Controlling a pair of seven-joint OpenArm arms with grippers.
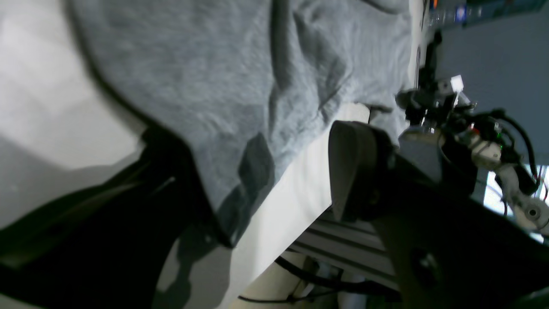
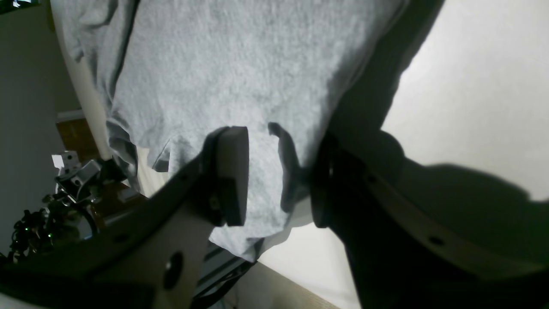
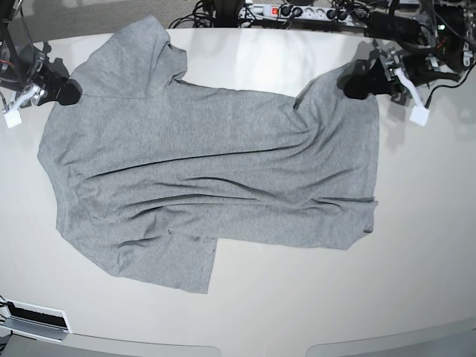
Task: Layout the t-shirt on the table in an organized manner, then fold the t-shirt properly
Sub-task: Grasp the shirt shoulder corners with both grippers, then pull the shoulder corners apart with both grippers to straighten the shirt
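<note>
T-shirt [image 3: 216, 171] between both grippers

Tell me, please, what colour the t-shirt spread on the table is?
Heather grey, with no print showing; the t-shirt shows best in the base view.

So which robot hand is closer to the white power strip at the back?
The left gripper. It sits at a t-shirt corner close to the power strip; the right gripper is far off at the other end of the same edge.
</note>
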